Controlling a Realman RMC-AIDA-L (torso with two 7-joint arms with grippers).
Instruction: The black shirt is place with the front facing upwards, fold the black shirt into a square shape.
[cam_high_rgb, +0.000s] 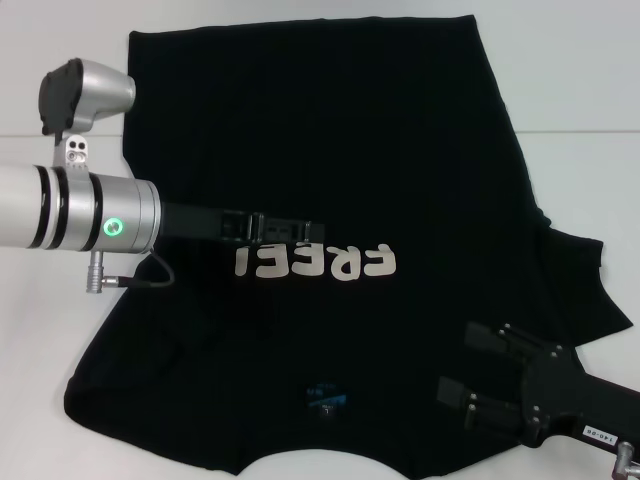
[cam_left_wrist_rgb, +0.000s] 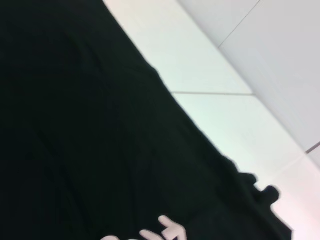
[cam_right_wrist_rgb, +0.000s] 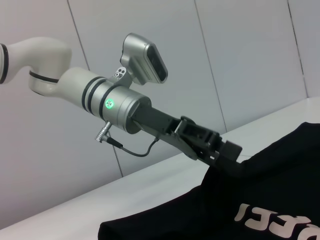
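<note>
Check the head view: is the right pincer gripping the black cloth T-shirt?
No, the right pincer hovers open over the black cloth T-shirt, holding nothing.

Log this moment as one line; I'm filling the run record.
black shirt: partly folded, lettering up | left claw: open above black shirt, holding nothing | right claw: open, over the shirt's near right

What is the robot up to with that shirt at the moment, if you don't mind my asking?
It is folding the black shirt, which lies front up on the white table. The left gripper reaches over the chest by the "FREE" letters; it is open and holds nothing. The right gripper hangs open over the shirt's near right part. No square shape yet.
</note>
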